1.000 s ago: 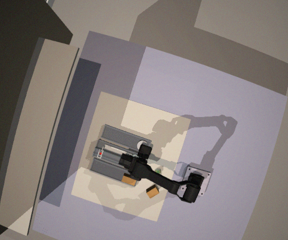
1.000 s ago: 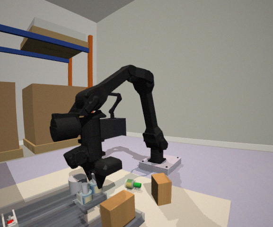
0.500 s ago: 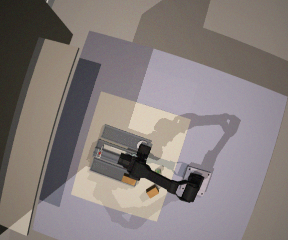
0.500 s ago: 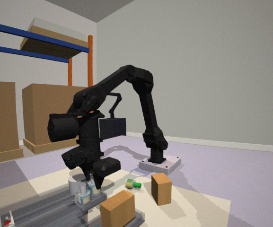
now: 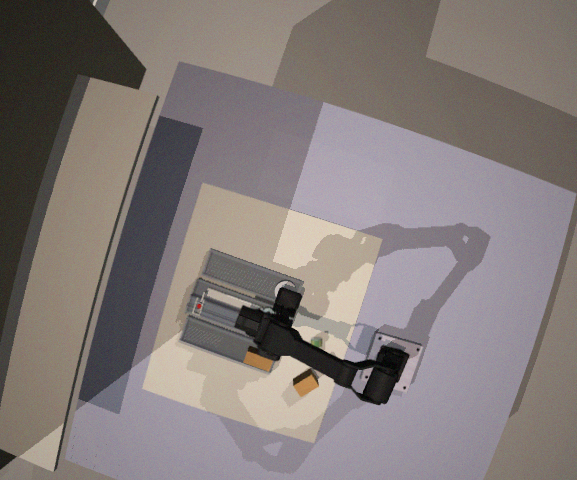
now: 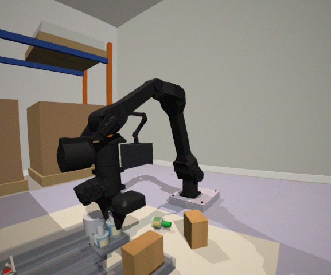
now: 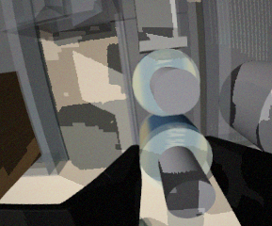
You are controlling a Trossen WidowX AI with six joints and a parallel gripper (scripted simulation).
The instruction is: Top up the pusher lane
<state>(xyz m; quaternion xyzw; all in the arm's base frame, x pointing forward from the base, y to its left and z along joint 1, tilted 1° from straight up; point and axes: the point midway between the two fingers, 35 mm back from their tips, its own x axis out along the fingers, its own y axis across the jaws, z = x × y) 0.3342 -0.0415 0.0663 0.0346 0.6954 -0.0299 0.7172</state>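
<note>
The gripper is squeezed shut on the new jar, a small pale blue jar with a grey cap, and holds it upright from above at the front end of the middle lane of the grey rack. The old jar, which looks just the same, stands right beside it, further into the lane. In the wrist view the two round tops sit in one line, the held jar close to the camera and the old jar just past it; they look to be touching or almost touching, but the pictures do not settle which. The thing that matters most is this line: the old jar lies straight ahead of the held jar along the lane, toward the far end where the pusher's tail with a red mark sits. So the push so far has gone straight along the lane, not sideways, so that the jars stay between the lane walls. A big grey can stands in the next lane to one side, and a green and yellow bottle lies on the mat, well apart from the rack. Two brown boxes stand near the rack's front.
</note>
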